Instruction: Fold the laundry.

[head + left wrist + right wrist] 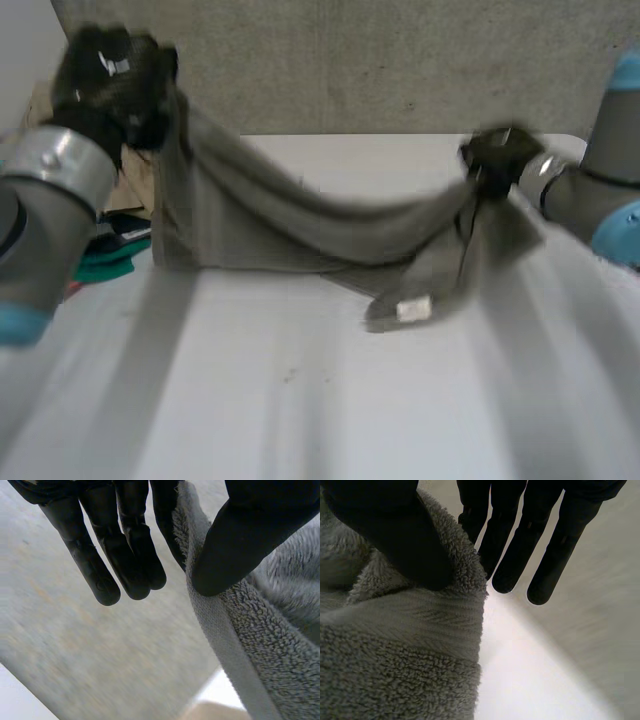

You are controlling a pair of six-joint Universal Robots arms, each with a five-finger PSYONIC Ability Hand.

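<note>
Above table (300,400), left hand (110,75) and right hand (495,152) each pinch towel (300,225) end, thumb-to-finger.

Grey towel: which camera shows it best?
The head view: the whole grey towel sags between the left robot hand and right robot hand. Each wrist view gives a close look at the edge pinched under its thumb.

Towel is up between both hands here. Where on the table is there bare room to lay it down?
Bare: the broad near part of the white table, in front of the grey towel's hanging edge, and a narrower strip behind the towel toward the wall. Crowded: the left edge beside the left arm, where a green thing and dark things pile.
</note>
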